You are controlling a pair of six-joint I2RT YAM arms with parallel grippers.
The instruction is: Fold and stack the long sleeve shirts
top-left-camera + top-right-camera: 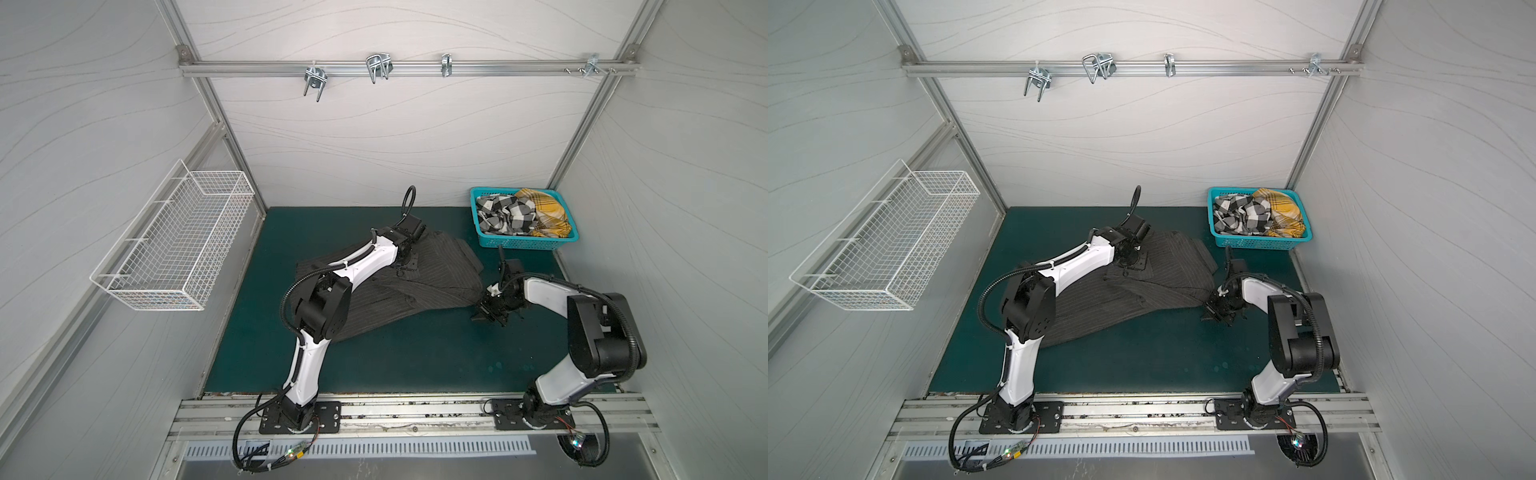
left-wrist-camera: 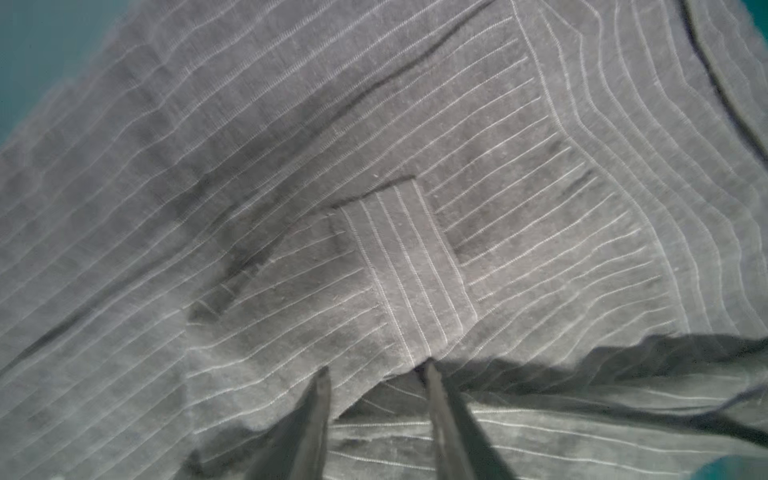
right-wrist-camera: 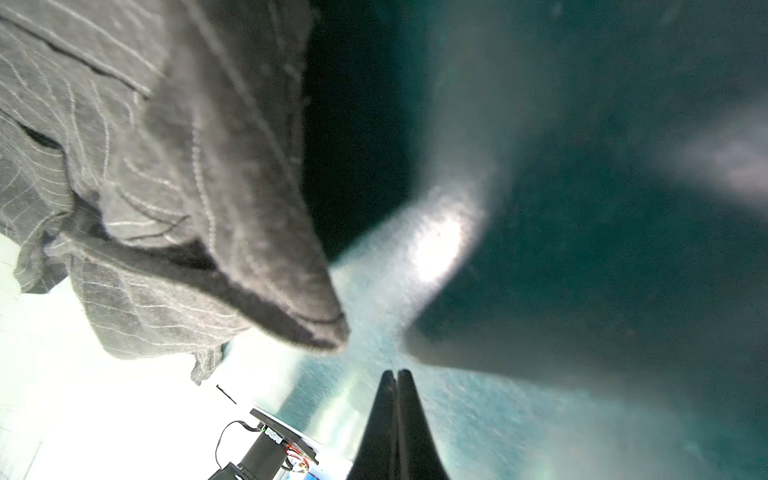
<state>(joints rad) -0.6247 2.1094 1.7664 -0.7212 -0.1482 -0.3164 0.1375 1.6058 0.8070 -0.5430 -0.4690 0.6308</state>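
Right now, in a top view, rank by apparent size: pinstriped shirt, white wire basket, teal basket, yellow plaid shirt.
1-2. pinstriped shirt, white wire basket: alike; basket hangs nearer the camera, so unranked.
3. teal basket
4. yellow plaid shirt

Pale, wavy-grained walls (image 1: 395,137) enclosed a dark green worktop (image 1: 415,353). A white wire basket (image 1: 174,245) hung on the left wall, and metal hooks (image 1: 378,68) on an aluminium rail (image 1: 257,68).
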